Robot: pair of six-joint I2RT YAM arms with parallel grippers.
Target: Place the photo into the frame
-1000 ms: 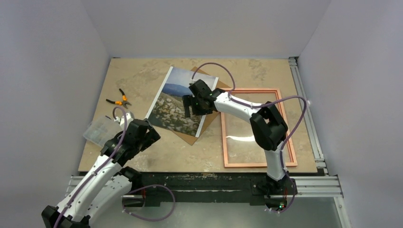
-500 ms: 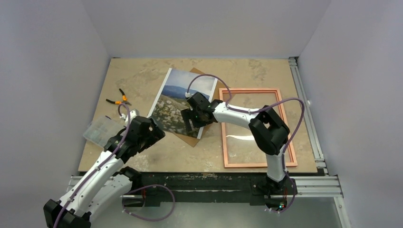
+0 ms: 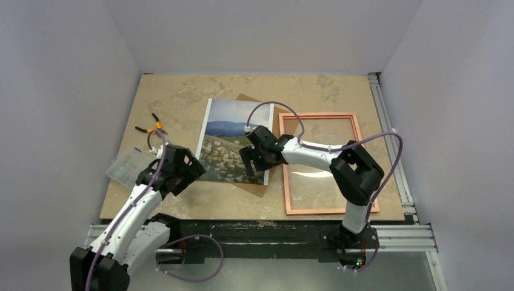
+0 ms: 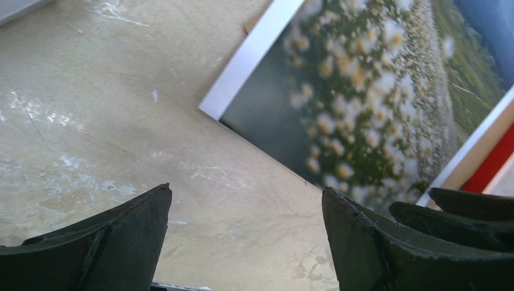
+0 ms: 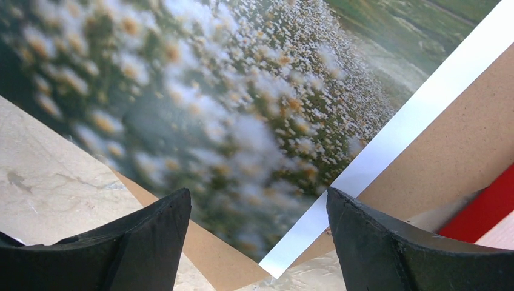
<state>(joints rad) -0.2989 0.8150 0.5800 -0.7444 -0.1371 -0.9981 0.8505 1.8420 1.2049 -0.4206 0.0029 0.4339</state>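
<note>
Jaws apart; photo (image 3: 225,136) lengthwise, sky far.

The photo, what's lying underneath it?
A brown backing board lies under the photo, corners poking out at its far and near-right edges. The photo covers the rest of it except a strip along the right side. The photo's near-left corner lies on the table.

No readable text, labels, brands or numbers anywhere; photo (image 3: 233,140) shows only landscape, frame (image 3: 328,162) is unmarked.
</note>
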